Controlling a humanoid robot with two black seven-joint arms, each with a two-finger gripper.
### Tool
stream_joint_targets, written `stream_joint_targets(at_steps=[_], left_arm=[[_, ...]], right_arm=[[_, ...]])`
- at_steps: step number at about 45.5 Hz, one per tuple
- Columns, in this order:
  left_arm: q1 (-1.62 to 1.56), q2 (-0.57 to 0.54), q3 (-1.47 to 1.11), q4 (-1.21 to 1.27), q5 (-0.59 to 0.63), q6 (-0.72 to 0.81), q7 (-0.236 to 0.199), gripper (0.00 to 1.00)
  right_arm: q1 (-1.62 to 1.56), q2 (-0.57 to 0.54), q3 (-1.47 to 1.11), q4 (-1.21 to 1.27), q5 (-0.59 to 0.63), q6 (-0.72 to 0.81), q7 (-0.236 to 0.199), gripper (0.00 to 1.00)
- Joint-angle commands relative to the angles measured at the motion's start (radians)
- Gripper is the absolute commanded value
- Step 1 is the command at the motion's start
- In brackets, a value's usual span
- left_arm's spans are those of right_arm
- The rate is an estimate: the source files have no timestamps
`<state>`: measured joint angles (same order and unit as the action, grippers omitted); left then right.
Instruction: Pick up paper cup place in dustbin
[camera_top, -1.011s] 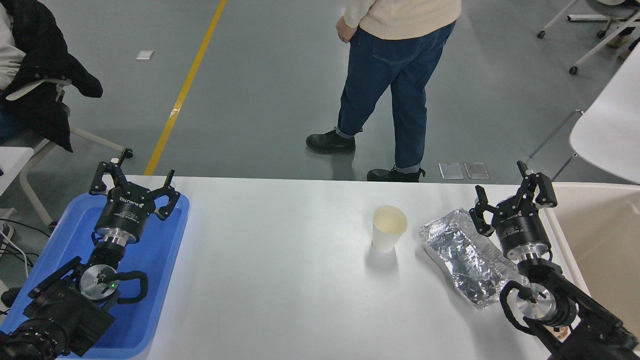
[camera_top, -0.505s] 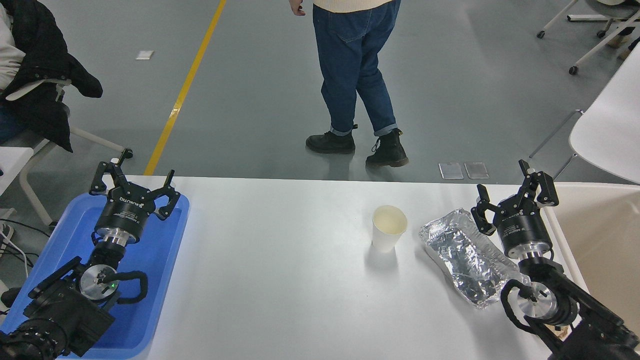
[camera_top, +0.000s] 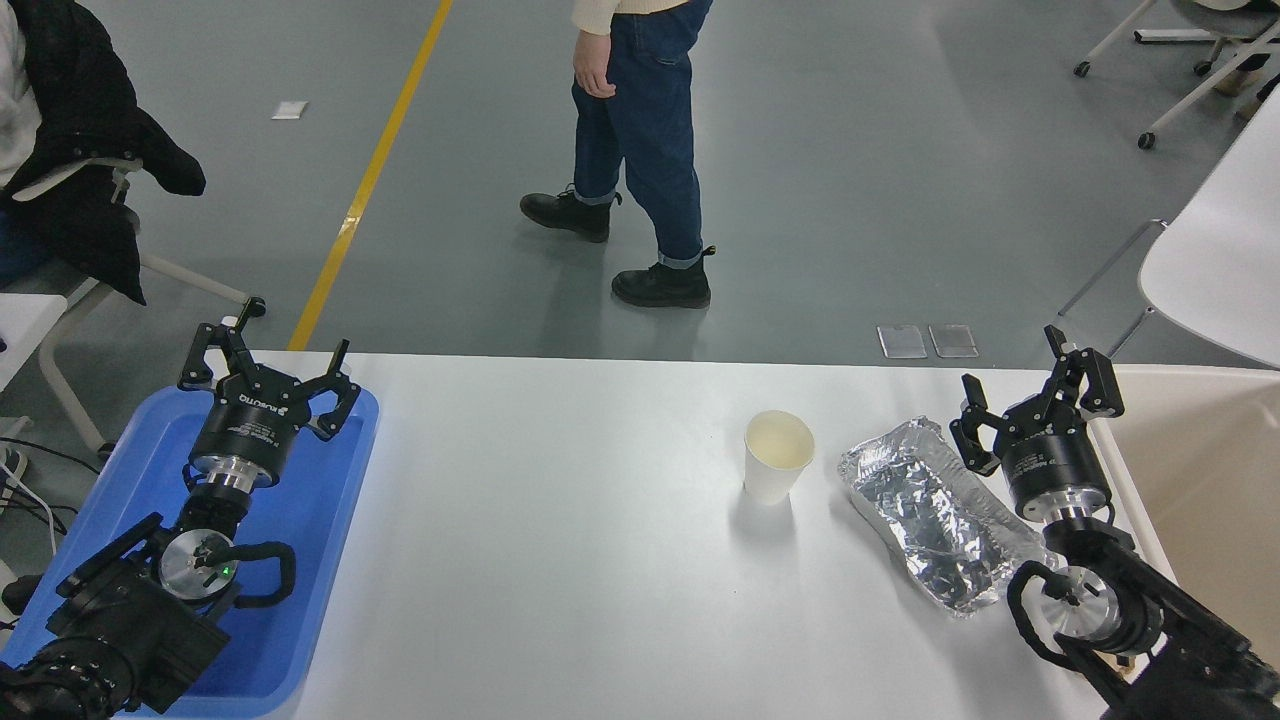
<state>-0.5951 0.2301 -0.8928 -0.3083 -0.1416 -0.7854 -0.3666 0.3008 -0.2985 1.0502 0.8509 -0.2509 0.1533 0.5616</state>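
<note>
- Paper cup (camera_top: 778, 455) is standing upright on the white table (camera_top: 560, 560), a bit right of centre in the frame – mouth up, cream inside showing, nothing touching it.
- Just to its right there's a crumpled foil tray (camera_top: 925, 510) lying flat, running diagonally toward the lower right. Cup and foil are near each other but apart.
- Right gripper (camera_top: 1035, 390) sits at the right side of the frame, over the far right end of the foil tray and right beside the bin's rim. Its fingers are spread wide and it's got hold of nothing – well apart from the cup.
- Dustbin (camera_top: 1120, 455) is the big beige thing cut off by the right edge; only its pale rim and part of the inside are visible.
- Left gripper (camera_top: 268, 362) is over the far end of the blue tray (camera_top: 310, 540) at the lower left, fingers splayed open too, empty.
- Upper middle of the frame: a person (camera_top: 640, 130) in dark jeans and black boots on the grey floor past the table, only the legs and one hand showing.
- Upper left has a chair with a black jacket (camera_top: 85, 150) draped on it.
</note>
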Motion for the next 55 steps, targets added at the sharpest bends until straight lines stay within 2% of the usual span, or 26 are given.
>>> stream_joint_targets(at_steps=[1, 6, 11, 19, 31, 36, 44, 55], left_arm=[[0.000, 0.000, -0.002, 0.000, -0.001, 0.000, -0.002, 1.00], [0.000, 0.000, -0.002, 0.000, -0.001, 0.000, 0.000, 1.00], [0.000, 0.000, 0.000, 0.000, -0.001, 0.000, -0.002, 1.00], [0.000, 0.000, 0.000, 0.000, -0.001, 0.000, 0.000, 1.00], [0.000, 0.000, 0.000, 0.000, 0.000, 0.000, 0.000, 1.00], [-0.002, 0.000, 0.000, 0.000, 0.000, 0.000, 0.002, 1.00], [-0.002, -0.002, 0.000, 0.000, 0.002, 0.000, 0.002, 1.00], [-0.002, -0.002, 0.000, 0.000, 0.002, 0.000, 0.002, 1.00]], right_arm=[[0.001, -0.050, -0.013, -0.001, 0.002, 0.000, 0.000, 1.00], [0.008, -0.093, -0.042, 0.000, 0.004, -0.001, 0.000, 1.00], [0.038, -0.191, -0.191, 0.011, 0.007, 0.012, 0.000, 1.00], [0.250, -0.408, -0.684, 0.028, 0.010, 0.014, 0.000, 1.00], [0.598, -0.544, -1.258, 0.046, 0.012, 0.020, 0.000, 1.00], [0.770, -0.551, -1.493, 0.059, 0.010, 0.041, 0.000, 1.00], [1.063, -0.513, -1.880, 0.097, 0.010, 0.166, 0.000, 1.00], [1.385, -0.308, -2.331, 0.131, 0.007, 0.423, -0.003, 1.00]])
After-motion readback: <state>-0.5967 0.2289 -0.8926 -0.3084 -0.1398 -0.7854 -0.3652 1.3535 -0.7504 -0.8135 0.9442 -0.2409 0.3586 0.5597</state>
